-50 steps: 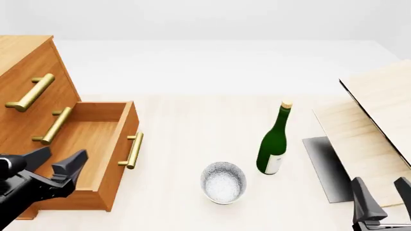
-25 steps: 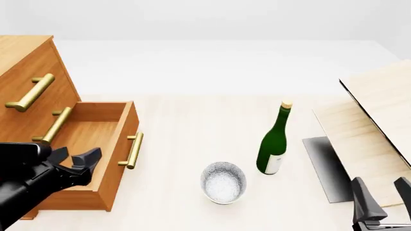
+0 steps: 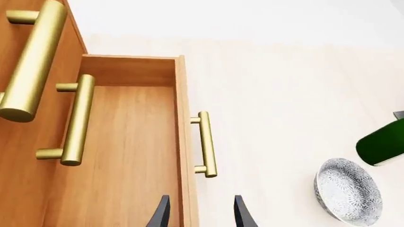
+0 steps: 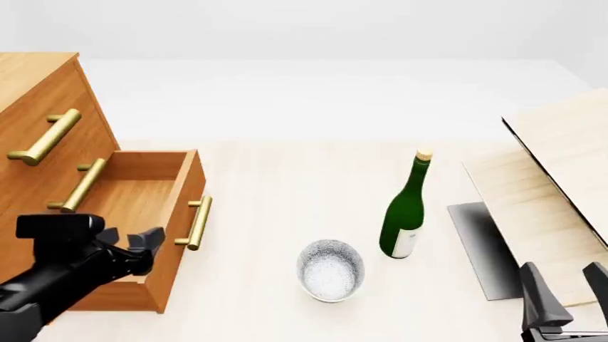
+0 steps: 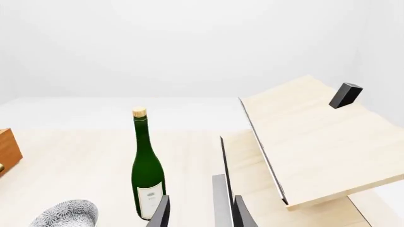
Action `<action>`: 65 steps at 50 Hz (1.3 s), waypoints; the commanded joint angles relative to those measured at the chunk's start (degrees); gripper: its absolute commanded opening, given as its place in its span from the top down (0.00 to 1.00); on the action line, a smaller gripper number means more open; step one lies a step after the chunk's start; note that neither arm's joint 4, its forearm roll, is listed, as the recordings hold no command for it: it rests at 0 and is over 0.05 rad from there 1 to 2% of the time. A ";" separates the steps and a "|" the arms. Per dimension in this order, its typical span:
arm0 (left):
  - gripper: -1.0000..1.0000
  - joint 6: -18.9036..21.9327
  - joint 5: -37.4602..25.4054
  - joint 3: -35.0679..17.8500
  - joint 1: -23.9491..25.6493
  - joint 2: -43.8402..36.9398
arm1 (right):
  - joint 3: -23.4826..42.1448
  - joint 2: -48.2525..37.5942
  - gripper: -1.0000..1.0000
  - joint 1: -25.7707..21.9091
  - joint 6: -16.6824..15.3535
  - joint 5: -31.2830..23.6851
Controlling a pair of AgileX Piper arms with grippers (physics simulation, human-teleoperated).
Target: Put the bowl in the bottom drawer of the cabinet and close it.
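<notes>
left tool (image 4: 142, 246) shifted rightward, lowered, now over the bottom drawer (image 4: 142, 206) front edge

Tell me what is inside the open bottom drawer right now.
The pulled-out orange-brown wooden bottom drawer shows only bare floor. Its near end is hidden behind the left gripper. The speckled grey-white bowl sits outside on the table.

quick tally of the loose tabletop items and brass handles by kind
bowl: 1
green bottle: 1
brass bar handles on the cabinet: 3
total: 5
</notes>
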State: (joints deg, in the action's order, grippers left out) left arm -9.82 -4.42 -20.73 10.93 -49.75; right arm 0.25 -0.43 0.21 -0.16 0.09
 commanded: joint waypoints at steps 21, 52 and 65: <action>0.00 0.51 4.95 1.58 0.10 -7.67 | 0.00 0.00 0.00 0.01 0.01 0.00; 0.00 0.49 8.11 3.28 2.37 -10.78 | 0.00 0.01 0.00 0.00 0.00 0.00; 0.00 0.28 8.81 3.15 3.82 -11.68 | 0.00 0.00 0.00 0.00 -0.01 0.00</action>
State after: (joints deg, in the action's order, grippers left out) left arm -9.49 3.83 -17.59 13.70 -60.88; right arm 0.25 -0.43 0.21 -0.16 0.09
